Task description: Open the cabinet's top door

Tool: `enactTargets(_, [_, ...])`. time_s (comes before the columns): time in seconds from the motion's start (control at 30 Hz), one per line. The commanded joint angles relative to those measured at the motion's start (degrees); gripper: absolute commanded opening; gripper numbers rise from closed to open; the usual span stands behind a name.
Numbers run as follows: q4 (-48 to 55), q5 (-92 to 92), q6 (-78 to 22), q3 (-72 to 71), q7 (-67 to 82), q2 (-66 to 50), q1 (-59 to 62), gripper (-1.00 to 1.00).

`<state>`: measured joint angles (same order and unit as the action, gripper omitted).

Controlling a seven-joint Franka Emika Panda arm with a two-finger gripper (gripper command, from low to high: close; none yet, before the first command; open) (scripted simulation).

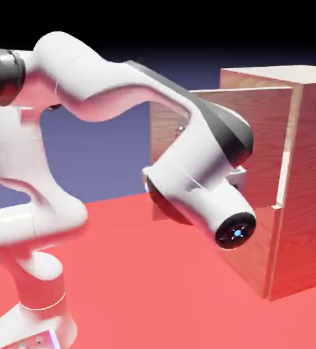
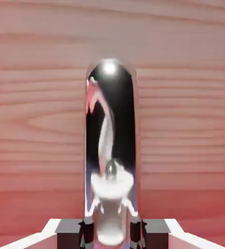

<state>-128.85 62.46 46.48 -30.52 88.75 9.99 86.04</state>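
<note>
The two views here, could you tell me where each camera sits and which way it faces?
Exterior view: stands beside the robot, looking across the red table at the cabinet; the white arm fills the left and middle, the gripper hidden behind it.
Hand view: sits on the hand, facing the top door close up; the gripper shows at the bottom, shut on the shiny handle.
Shared: the top door, swung partly open.

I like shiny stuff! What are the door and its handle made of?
The top door looks like light-brown wood with a smooth finish: wavy grain lines run across it. Its handle looks like polished dark metal: it mirrors the white arm and shows a bright glint. Everything here is rendered, so that is only how they look.
</note>
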Motion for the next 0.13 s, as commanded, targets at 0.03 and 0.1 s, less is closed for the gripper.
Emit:
enactTargets(0.03, [3.9, -2.7, -0.6, -0.4, 0.1, -4.0, -0.2, -1.0])
enactTargets(0.1, [3.9, -2.7, -0.6, -0.4, 0.1, -4.0, -0.2, 1.0])
